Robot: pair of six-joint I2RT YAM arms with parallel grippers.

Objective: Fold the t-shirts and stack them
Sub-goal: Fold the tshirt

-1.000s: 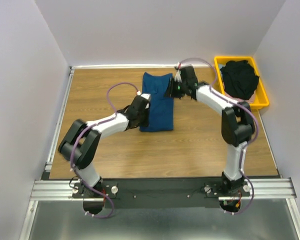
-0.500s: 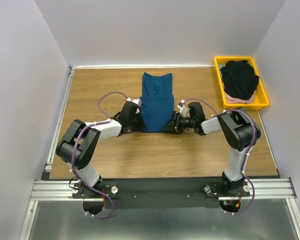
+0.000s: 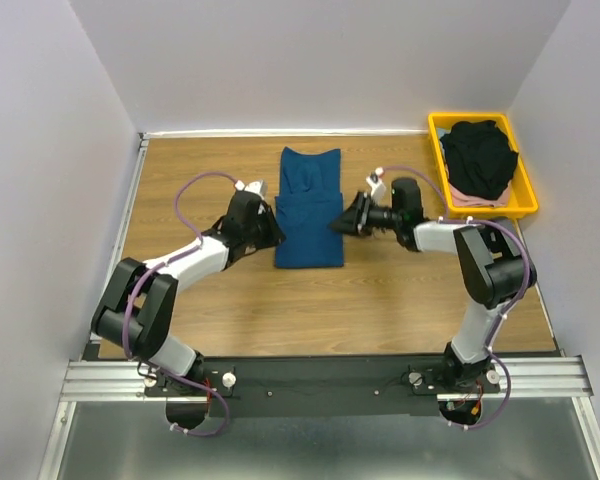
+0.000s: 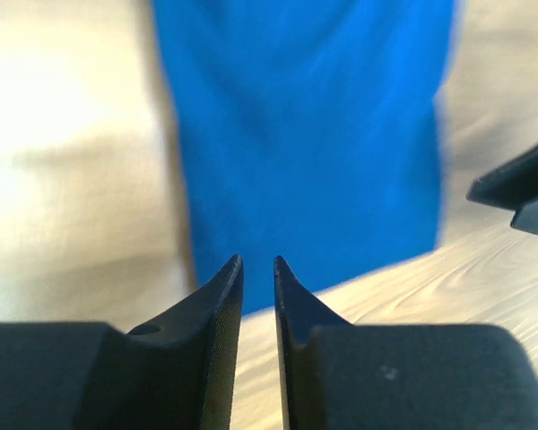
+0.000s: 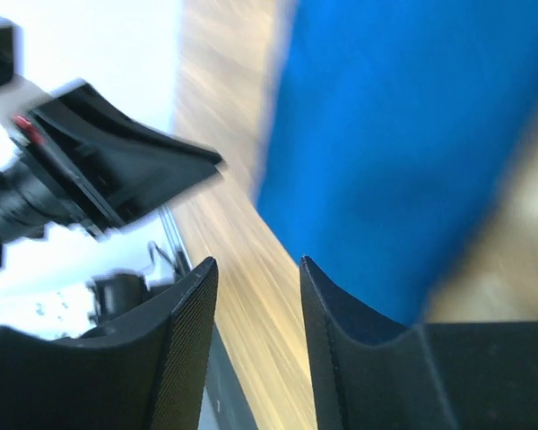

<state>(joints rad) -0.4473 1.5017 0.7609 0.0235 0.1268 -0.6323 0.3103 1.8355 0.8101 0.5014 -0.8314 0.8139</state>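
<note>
Low over the counter (image 3: 200, 290), the left gripper (image 3: 270, 227) rests at the left edge of the dark blue t-shirt (image 3: 310, 225). Its jaws stand only narrowly apart, with nothing between them. In the left wrist view its tips point at the blue cloth, which fills the space just ahead. That view is too blurred to tell whether the tips touch the fabric.

The right gripper (image 3: 341, 223) sits opposite, at the shirt's right edge and level with the left one, so the shirt lies between the two. Its jaws are parted more widely and grasp nothing; bare wood shows through the gap in the right wrist view. There the blue cloth lies ahead and to the right of the tips, and the dark shape of the left gripper shows across from it.

The shirt is flat on the counter, folded into a long strip that runs away from the arm bases. Its nearer part looks slightly wider than the farther part. Both grippers are beside the nearer part, and no print shows on the upper face.

Well apart from all this, at the far right corner against the wall, stands a yellow tray (image 3: 500, 211). A black t-shirt (image 3: 480, 155) is bunched inside it, and a pale pink t-shirt (image 3: 467, 198) peeks out from under the black one at the tray's near end.
</note>
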